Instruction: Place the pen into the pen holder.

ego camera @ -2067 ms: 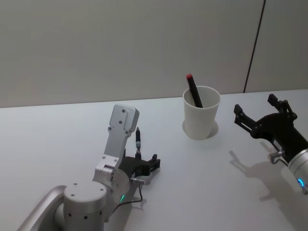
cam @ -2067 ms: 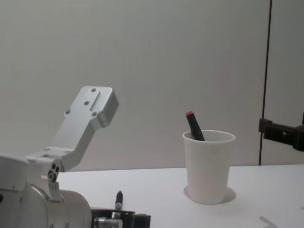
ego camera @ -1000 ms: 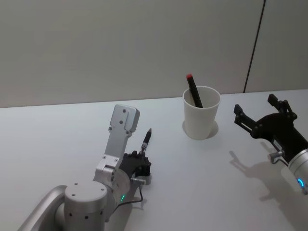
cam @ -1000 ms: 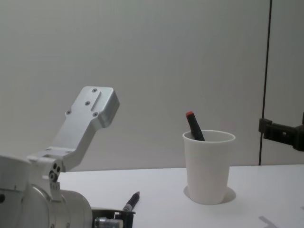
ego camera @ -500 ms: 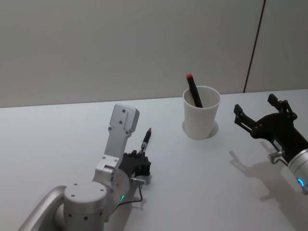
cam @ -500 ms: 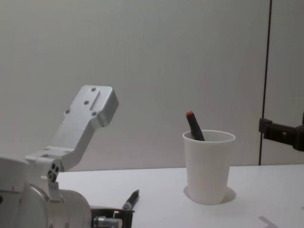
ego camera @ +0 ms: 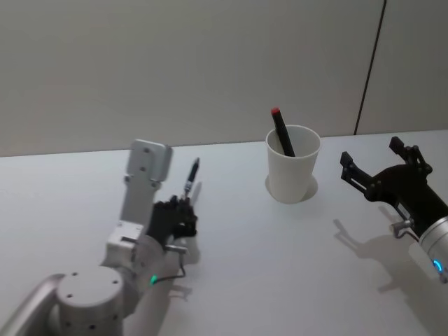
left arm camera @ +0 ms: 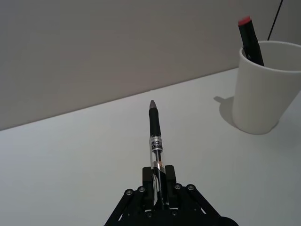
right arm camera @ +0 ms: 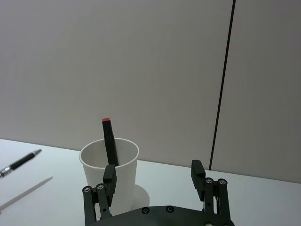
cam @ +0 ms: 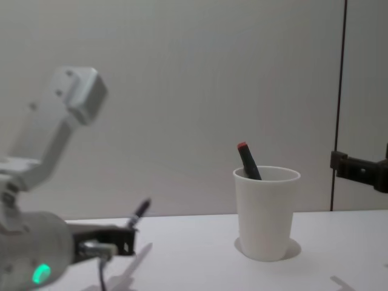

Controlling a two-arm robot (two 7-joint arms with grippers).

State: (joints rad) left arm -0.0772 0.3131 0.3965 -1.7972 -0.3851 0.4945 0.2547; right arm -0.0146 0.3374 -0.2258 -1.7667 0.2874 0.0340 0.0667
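Left gripper [ego camera: 183, 207]: hung above the table [ego camera: 280, 273] at about 8 o'clock in the head view, fingers clamped tight on the pen.
Pen [ego camera: 190, 178]: pinched near its back end between the two fingers [left arm camera: 147, 174], with most of the barrel past the fingertips and the dark grip and tip leading.
Pen's attitude: off the table, tilted upward, pointed toward roughly 1 o'clock in the head view.
Paper cup [ego camera: 292, 168]: stood upright on the table near the wall at about 3 o'clock in the head view, touched by neither gripper.
Pen against paper cup: well apart, with the paper cup at about 3 o'clock from the pen tip in the head view. From the chest, the pen [cam: 139, 213] showed at 9 o'clock of the paper cup [cam: 267, 212], its tip lower than the rim.
Marker [ego camera: 282, 131]: black with a red end, leaned inside the paper cup, the red end above the rim toward 11 o'clock.
Right gripper [ego camera: 371, 152]: held off the table at about 4 o'clock in the head view, fingers spread apart with nothing between them, the paper cup at about 10 o'clock from it.
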